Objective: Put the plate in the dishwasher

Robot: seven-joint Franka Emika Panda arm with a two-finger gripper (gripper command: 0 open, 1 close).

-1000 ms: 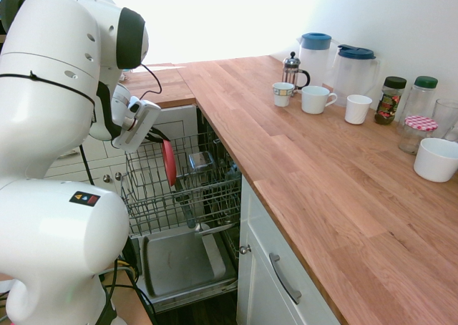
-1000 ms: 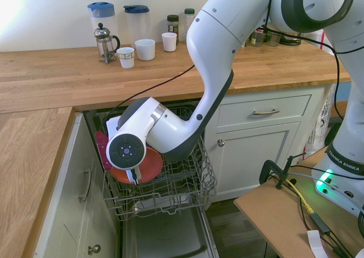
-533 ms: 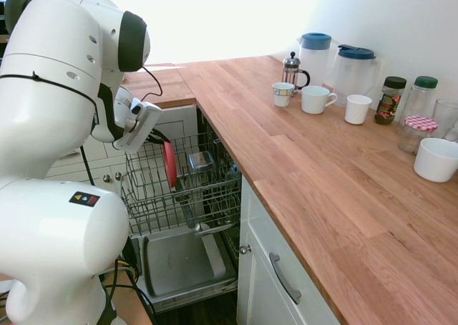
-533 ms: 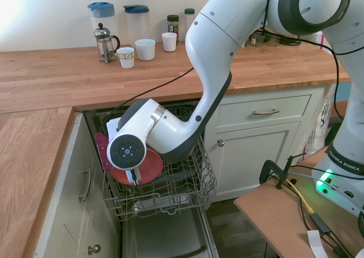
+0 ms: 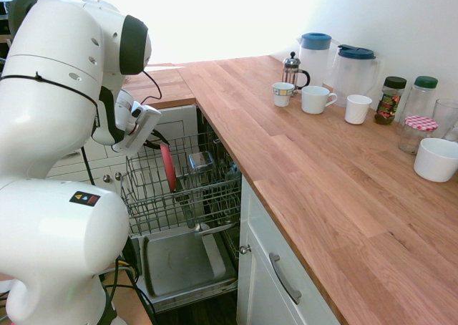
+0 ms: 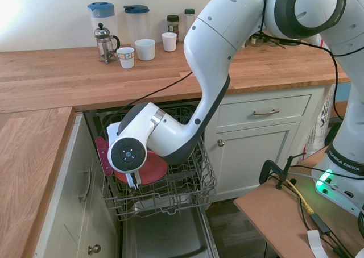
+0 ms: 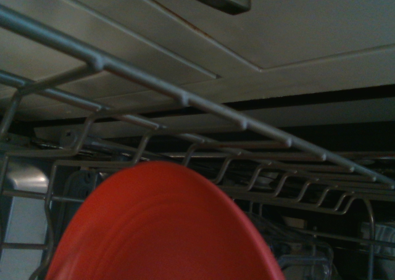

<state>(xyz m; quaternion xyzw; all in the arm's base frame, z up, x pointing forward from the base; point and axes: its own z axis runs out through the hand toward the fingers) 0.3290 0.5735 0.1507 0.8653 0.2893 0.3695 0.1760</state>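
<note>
The coral-red plate stands on edge among the tines of the grey wire rack of the dishwasher, which is pulled out over the dropped door. My gripper sits right at the plate's upper rim, reaching down from the left. In the second exterior view my wrist covers the middle of the plate, and red shows on both sides of it. The wrist view looks over the plate's rounded rim at the rack wires.
On the wooden worktop behind the dishwasher stand white mugs, a French press, two jugs, jars and a white bowl. White cabinet doors flank the open rack on both sides.
The plate has sunk a little lower into the rack. My wrist has shifted slightly down with it.
</note>
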